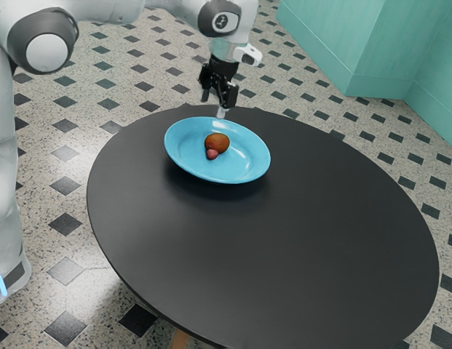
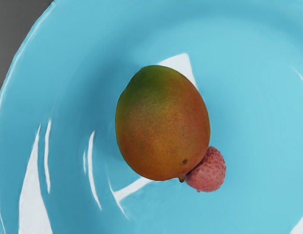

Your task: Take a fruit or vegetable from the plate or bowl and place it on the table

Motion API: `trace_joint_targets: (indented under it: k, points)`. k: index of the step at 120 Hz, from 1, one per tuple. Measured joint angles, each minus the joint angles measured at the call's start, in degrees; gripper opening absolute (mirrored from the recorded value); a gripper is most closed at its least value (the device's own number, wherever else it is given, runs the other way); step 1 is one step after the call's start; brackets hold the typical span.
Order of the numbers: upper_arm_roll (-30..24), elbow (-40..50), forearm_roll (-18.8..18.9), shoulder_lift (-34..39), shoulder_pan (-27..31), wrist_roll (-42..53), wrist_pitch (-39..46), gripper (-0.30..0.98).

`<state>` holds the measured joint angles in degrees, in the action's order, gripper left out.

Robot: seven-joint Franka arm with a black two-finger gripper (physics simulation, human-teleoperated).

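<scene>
1. The gripper is unclenched, its 2 fingertips apart and nothing between them; it hangs above the far rim of the blue plate, clear of the fruit.
2. The plate sits on the far left part of the round, dark table in the exterior view.
3. The task's fruit is on the plate: 2 pieces, 1 mango and 1 lychee, near its middle.
4. The mango is the larger, green at 1 end and orange-red at the other, with a small stem close to the lychee.
5. The pink, bumpy lychee lies against the mango, on its near side in the exterior view.
6. The arm reaches in from the exterior view's upper left.
</scene>
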<state>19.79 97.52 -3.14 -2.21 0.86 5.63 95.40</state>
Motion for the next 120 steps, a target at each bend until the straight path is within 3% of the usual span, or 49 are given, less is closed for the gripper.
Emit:
trace_joint_targets:
  k: [25,120]
  points:
    - [-0.01,-0.04,-1.22,-3.05,-2.09,0.18,3.15,0.69]
    - [0.59,3.13,-2.82,-5.12,-1.45,0.71,7.96,0.69]
